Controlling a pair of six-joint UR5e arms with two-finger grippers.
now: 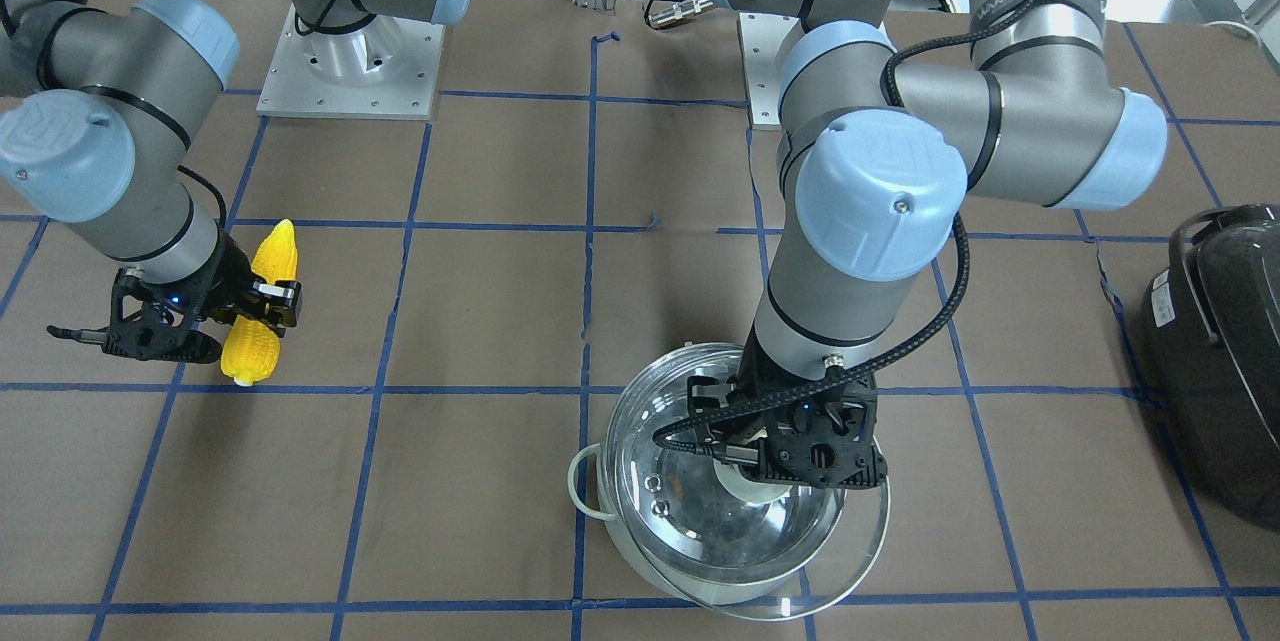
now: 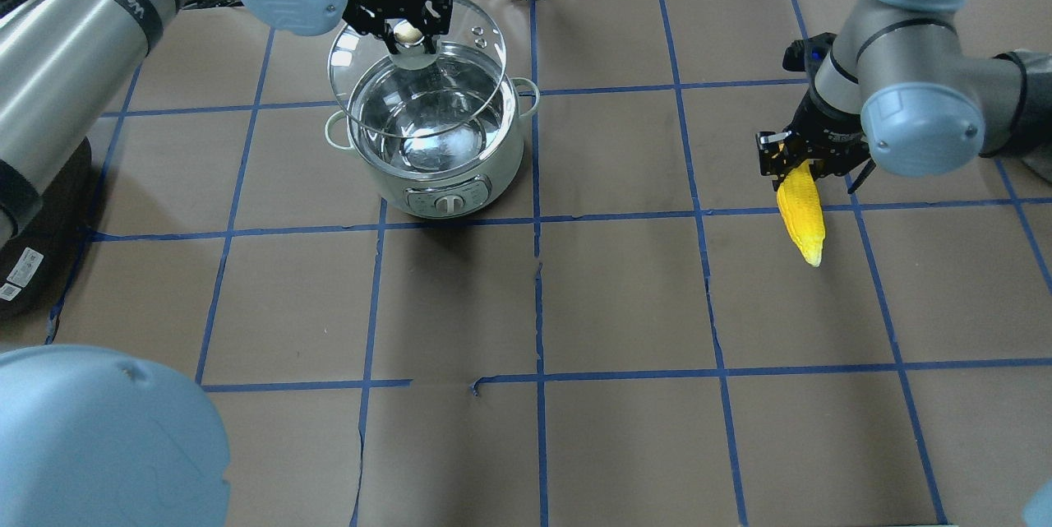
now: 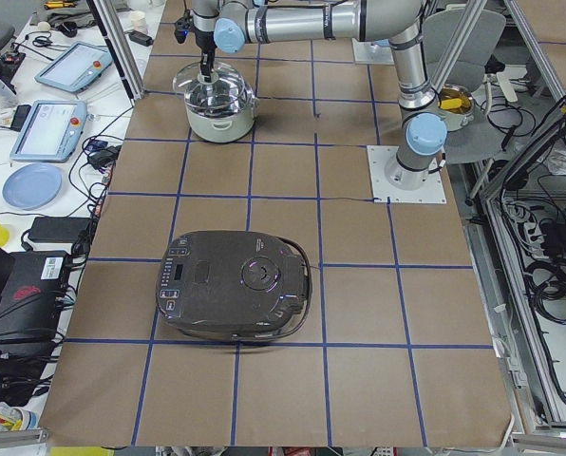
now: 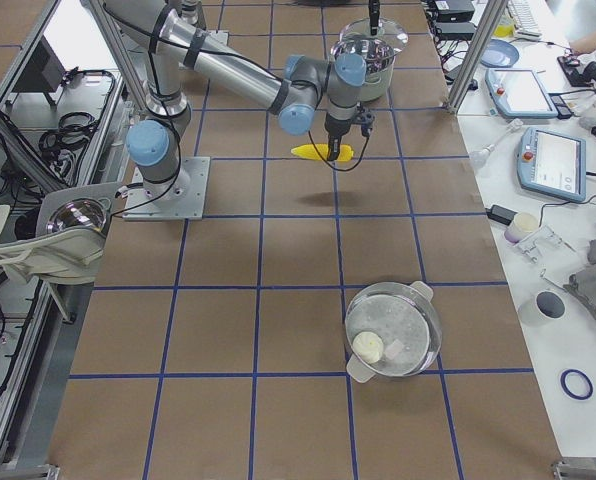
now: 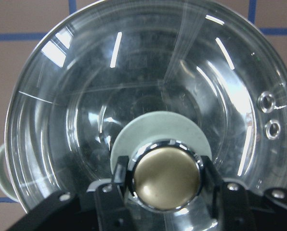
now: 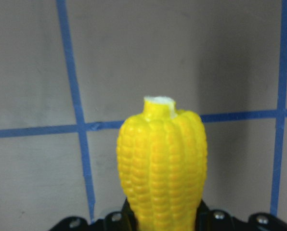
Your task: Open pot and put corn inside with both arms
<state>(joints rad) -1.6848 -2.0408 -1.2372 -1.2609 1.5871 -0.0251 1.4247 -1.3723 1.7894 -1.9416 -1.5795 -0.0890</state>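
The left end effector (image 2: 408, 32) pinches the brass-coloured knob (image 5: 165, 175) of the clear glass lid (image 2: 460, 75), one finger pressed against each side of it, as the left wrist view shows close up. The lid hangs above the pot (image 2: 448, 182) rather than sitting on its rim, and in the overhead view it looks tilted and lies over the far part of the opening. The shiny steel inside of the pot shows through the glass. The pot stands on the brown paper-covered surface (image 2: 625, 297), on the robot's left half, with a small dial on the wall that faces the robot and a pale loop handle on each side. Well apart from it, on the robot's right half, the right end effector (image 2: 809, 161) is closed on the yellow corn (image 2: 801, 210). Its fingers clamp the cob between the middle and the blunt end, and the tapered end points toward the robot. The cob lies roughly level and is off the surface; the side view from the robot's right shows its shadow on the paper below. Blue tape lines (image 2: 538, 182) mark the surface into squares. A dark rounded appliance (image 3: 235, 285) sits near the surface's end on the robot's left, well apart from the pot.
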